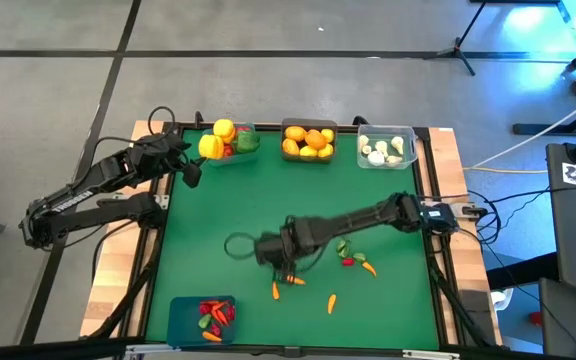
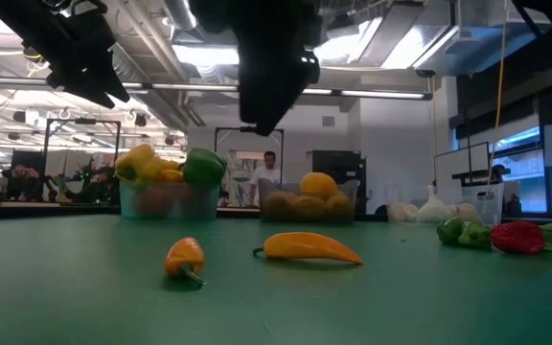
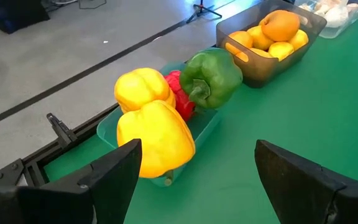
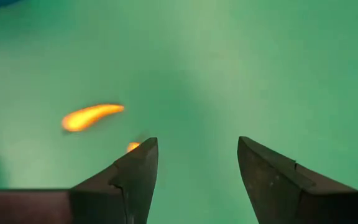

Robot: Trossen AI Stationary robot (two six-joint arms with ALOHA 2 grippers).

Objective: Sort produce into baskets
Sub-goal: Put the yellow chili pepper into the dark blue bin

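My right gripper (image 1: pixel 280 262) hangs open over the green mat's middle, pointing down, with nothing between its fingers (image 4: pixel 197 142). Just below it lie a long orange pepper (image 4: pixel 92 116) and a small orange pepper (image 2: pixel 185 257). More loose produce lies to the right: a green pepper (image 1: pixel 343 248), a red one (image 1: pixel 348 262) and further orange peppers. My left gripper (image 3: pixel 197 144) waits open at the far left, facing the teal basket (image 1: pixel 230 140), where a yellow pepper (image 3: pixel 154 137) lies heaped on top. The dark grey basket (image 1: pixel 308 138) holds oranges and lemons.
A clear basket (image 1: pixel 386 148) with white garlic stands at the far right of the row. A blue basket (image 1: pixel 203 318) with red chillies sits at the near left edge. A cable loop (image 1: pixel 238 245) hangs from the left of my right gripper. Bare mat lies at the centre left.
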